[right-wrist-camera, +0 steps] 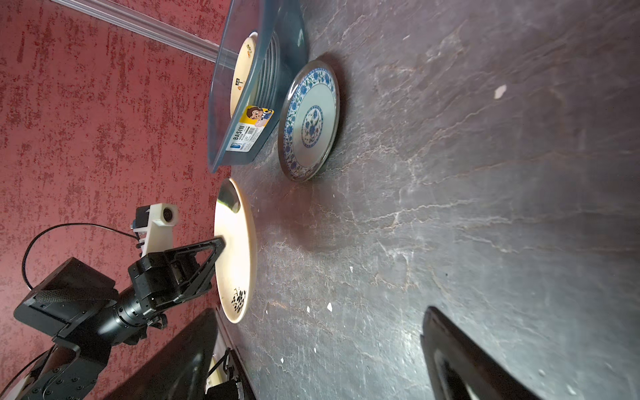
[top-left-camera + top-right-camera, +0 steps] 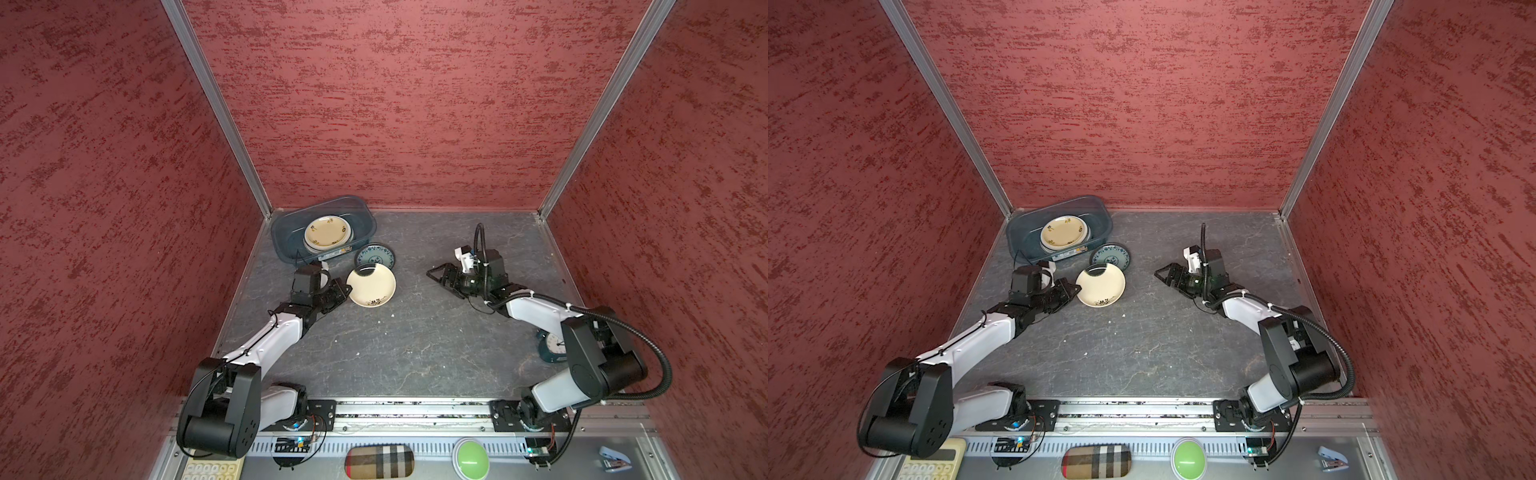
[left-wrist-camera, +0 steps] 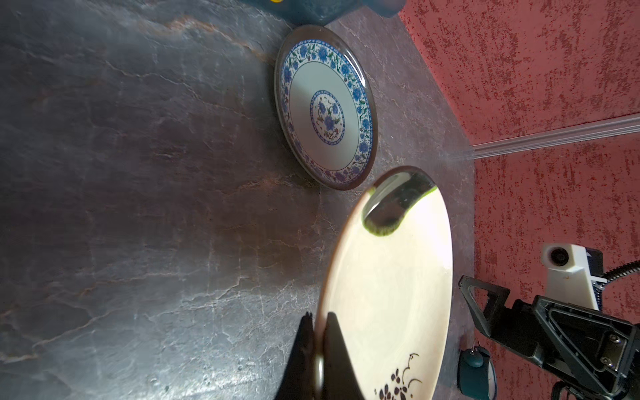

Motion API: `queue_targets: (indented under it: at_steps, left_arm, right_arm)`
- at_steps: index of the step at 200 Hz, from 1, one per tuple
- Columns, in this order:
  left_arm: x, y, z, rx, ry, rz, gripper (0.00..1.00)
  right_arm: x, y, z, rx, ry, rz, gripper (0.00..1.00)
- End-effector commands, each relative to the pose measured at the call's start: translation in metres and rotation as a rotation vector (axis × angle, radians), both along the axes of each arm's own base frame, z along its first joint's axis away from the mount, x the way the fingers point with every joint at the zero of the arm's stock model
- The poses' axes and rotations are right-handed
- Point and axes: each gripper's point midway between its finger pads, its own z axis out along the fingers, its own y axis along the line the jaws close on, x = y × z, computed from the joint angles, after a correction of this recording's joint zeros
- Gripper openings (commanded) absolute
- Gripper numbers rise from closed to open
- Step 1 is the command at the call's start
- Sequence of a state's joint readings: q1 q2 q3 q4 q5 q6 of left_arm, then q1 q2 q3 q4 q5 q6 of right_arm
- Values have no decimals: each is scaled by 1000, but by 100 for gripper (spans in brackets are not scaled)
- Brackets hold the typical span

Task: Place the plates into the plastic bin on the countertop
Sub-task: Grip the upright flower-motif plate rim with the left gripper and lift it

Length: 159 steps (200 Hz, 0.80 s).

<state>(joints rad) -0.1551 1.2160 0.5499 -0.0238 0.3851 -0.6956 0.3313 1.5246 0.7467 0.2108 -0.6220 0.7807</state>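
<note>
- Plastic bin [image 2: 365,224] sits at the far left corner of the countertop [image 2: 415,332]. It holds a stack of plates, topped by a cream-yellow plate [image 2: 327,230].
- Two plates are outside the bin. The blue-floral plate [image 2: 375,255] lies flat just beside the bin's near right corner. The cream plate with a dark sprig [image 2: 371,286] is nearer, close to the floral one.
- Left gripper [image 2: 347,288] is clamped on the left rim of the sprig plate, which is tilted.
- Right gripper [image 2: 436,277] hangs over the counter to the right with jaws apart, holding nothing.
- Judgement: mostly done. One plate is in hand and one is untouched.
- Unclear: the stack count, since only ribbed edges show through the bin wall. I cannot tell whether the held plate's right edge touches the counter.
- Teal alarm clock [image 2: 552,345] is half hidden behind the right arm.
</note>
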Motion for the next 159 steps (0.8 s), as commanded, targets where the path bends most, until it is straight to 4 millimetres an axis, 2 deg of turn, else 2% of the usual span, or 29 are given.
queue_targets:
  at_steps: [1, 36, 39, 47, 111, 159]
  left_arm:
    - [7, -6, 26, -36, -66, -8, 0]
    - [11, -8, 39, -51, -92, -12, 0]
    - [12, -8, 40, -52, -92, -13, 0]
    - [14, -9, 43, -54, -96, -16, 0]
    - [27, -14, 49, -71, -105, -34, 0]
    - [46, -4, 70, -76, -164, -8, 0]
  right_arm:
    - [0, -2, 13, -14, -58, -12, 93]
    - [0, -6, 15, -30, -76, -27, 93]
    - [-1, -6, 25, -23, -101, -29, 93]
    - [-1, -7, 28, -23, -114, -30, 93]
    - [-4, -11, 38, -39, -153, -39, 93]
    - [-6, -18, 46, -59, -198, -60, 94]
